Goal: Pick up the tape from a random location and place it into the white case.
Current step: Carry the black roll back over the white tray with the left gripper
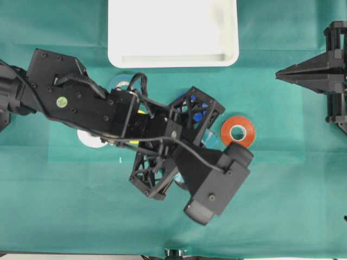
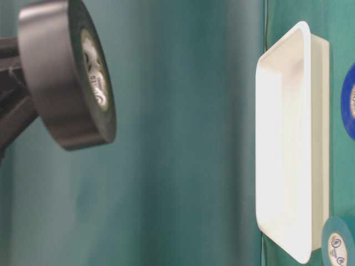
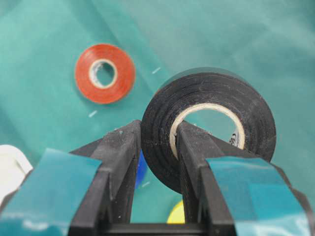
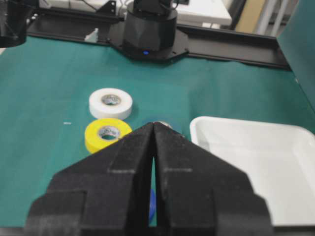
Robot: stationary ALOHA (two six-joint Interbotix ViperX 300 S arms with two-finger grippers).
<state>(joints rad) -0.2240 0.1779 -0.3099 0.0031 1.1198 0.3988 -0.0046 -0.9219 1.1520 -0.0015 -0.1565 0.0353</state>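
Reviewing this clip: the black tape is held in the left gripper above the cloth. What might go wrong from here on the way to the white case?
1. The left gripper pinches only one wall of the tape, one finger through the core; the roll might pivot or slip out.
2. The white case has a raised rim; a low carry may clip it.
3. The red roll and other rolls lie below, so a dropped tape could knock them.

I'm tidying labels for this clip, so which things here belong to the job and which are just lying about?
Job: the tape, clamped in the left gripper; the white case.
Lying about: red roll, white roll, yellow roll, blue roll.
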